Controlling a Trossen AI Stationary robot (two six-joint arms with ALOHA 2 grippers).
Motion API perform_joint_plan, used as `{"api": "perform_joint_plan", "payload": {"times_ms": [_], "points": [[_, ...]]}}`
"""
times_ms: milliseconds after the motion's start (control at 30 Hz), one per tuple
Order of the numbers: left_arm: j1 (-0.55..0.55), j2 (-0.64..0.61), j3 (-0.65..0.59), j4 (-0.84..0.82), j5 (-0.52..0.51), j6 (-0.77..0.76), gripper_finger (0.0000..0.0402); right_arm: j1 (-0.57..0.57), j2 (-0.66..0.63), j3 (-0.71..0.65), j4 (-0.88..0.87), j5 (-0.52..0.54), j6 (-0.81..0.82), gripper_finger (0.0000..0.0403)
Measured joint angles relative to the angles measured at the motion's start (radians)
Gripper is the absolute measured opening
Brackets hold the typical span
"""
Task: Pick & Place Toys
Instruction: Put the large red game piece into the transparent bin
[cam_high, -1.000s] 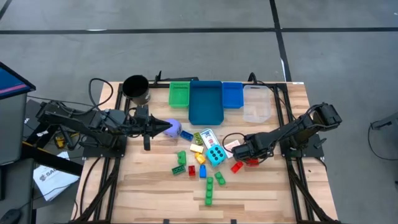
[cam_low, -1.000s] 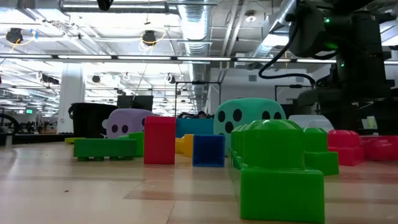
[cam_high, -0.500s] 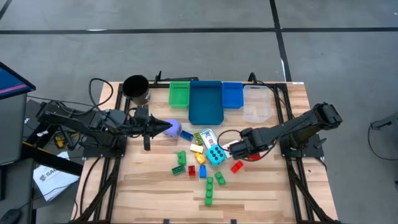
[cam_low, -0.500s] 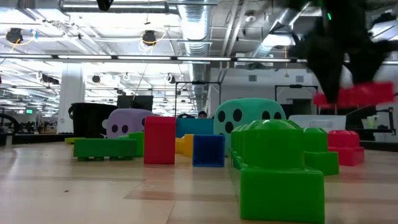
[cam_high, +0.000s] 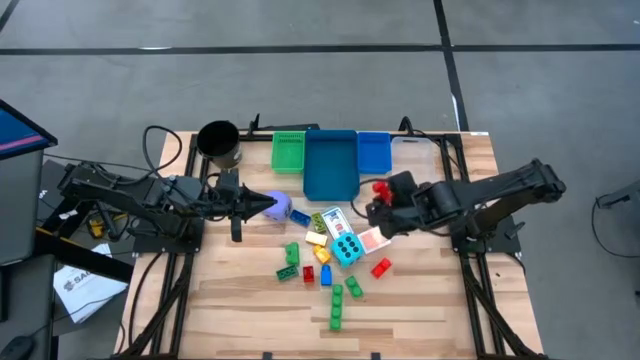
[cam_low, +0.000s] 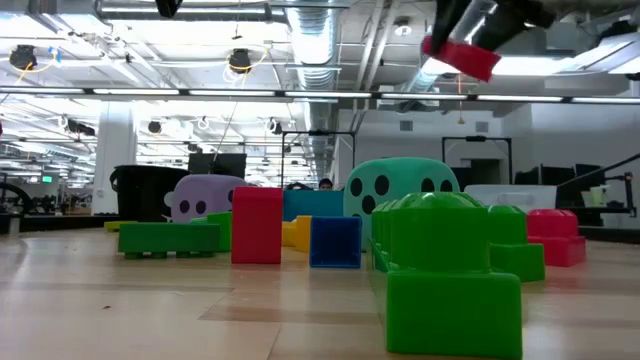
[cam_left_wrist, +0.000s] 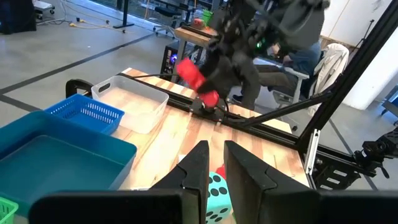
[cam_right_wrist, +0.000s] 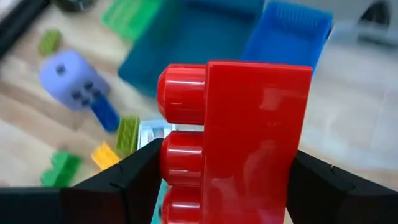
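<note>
Your right pincer (cam_high: 378, 197) is clamped on one red brick (cam_high: 381, 188) held above the desk (cam_high: 420, 300), your left pincer (cam_high: 268, 205) is together and idle by the purple die (cam_high: 283, 207), and nearly all toys remain unsorted.

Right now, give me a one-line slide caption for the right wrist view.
Right tool holding a red brick aloft over scattered toys, blue bins beyond.

Bins and a cup along the tabletop's (cam_high: 240, 310) twelve o'clock edge.
Black cup (cam_high: 218, 143), green bin (cam_high: 288, 151), large teal bin (cam_high: 331, 163), small blue bin (cam_high: 373, 152), clear bin (cam_high: 412, 166) stand side by side.
</note>
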Motion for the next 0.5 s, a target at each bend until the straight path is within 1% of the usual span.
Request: {"api": "perform_joint_plan", "payload": {"times_ms": [67,133,267,367,500], "points": [[0.000,0.000,0.000,0.008,-0.013,-0.005,0.0044,0.000,-0.018,0.005,0.000,0.062,-0.024,0.0266],[0.000,0.002,0.000,0.035,-0.052,-0.006,0.0044,-0.006,-0.037,0.006,-0.001,0.119,-0.047,0.0266],[0.001,0.004,0.000,0.119,-0.109,-0.007,0.0044,-0.040,-0.060,0.006,-0.004,0.197,-0.112,0.0266],[0.001,0.004,0.000,0.165,-0.114,-0.007,0.0044,-0.081,-0.069,0.006,0.003,0.224,-0.188,0.0267],[0.001,0.004,0.000,0.194,-0.116,-0.007,0.0044,-0.155,-0.071,0.006,0.026,0.226,-0.322,0.0269]]}}
